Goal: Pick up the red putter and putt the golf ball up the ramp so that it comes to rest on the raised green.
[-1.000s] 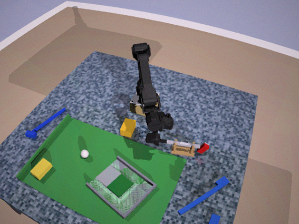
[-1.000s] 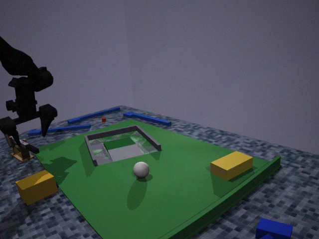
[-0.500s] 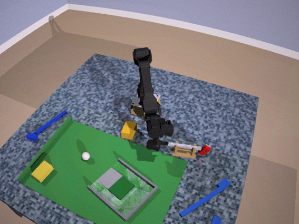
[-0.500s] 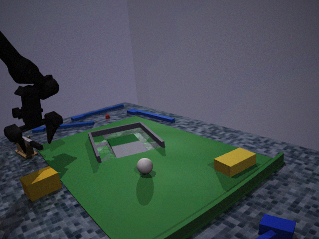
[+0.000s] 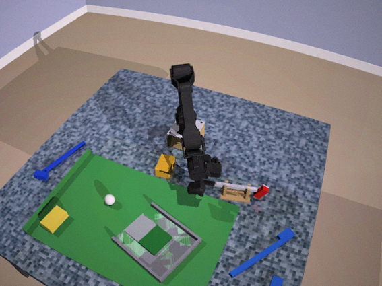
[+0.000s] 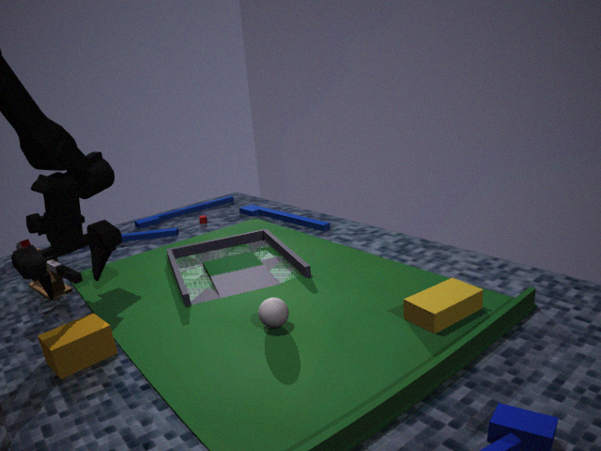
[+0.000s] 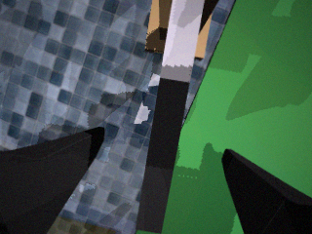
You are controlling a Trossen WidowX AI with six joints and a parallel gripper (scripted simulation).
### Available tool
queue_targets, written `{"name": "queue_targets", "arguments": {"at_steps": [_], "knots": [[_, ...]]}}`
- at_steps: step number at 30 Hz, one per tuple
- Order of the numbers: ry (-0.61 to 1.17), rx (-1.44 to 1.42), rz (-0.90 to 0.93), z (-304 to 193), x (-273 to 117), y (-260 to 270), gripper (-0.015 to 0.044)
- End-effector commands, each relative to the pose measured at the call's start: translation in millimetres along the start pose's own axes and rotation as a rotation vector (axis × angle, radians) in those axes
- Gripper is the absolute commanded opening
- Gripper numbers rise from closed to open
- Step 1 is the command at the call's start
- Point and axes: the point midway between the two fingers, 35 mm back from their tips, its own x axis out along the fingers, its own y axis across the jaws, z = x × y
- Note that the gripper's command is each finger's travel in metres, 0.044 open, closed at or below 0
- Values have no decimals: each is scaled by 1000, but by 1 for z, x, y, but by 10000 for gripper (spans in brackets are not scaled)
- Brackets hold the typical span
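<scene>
The jaws are spread wide and nothing is gripped: the gripper (image 7: 161,190) is seen straddling the dark grip end of the red putter (image 7: 166,132), with 1 finger (image 7: 44,180) over the mottled blue mat (image 7: 58,73) and the other finger (image 7: 263,195) over the green putting surface (image 7: 263,88), and open space is visible on both sides of the shaft. Whether the fingertips are level with the shaft cannot be told. From the top view, the putter's pale shaft (image 5: 235,186) is seen lying across a small tan stand (image 5: 235,193), just beside the green's edge, and its red head (image 5: 260,191) is pointed away from the arm. The gripper (image 5: 196,188) is hung over the grip end, at the border of the green. A yellow block (image 5: 165,165) is set on the mat near the arm's base. Further out, the golf ball (image 6: 273,311) is rested on the green, well apart from the putter, near the foot of the grey ramp (image 6: 242,280). The raised green (image 6: 232,264) is framed by grey walls (image 6: 218,241). A 2nd yellow block (image 6: 442,303) is placed near the far border of the green.
</scene>
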Motion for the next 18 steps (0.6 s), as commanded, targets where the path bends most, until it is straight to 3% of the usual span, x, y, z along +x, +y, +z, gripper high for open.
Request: {"name": "queue_targets", "arguments": {"at_steps": [1, 15, 18], "knots": [[-2, -3, 8, -1, 4, 3, 440], [0, 0, 1, 0, 1, 0, 72], [0, 0, 1, 0, 1, 0, 53]]}}
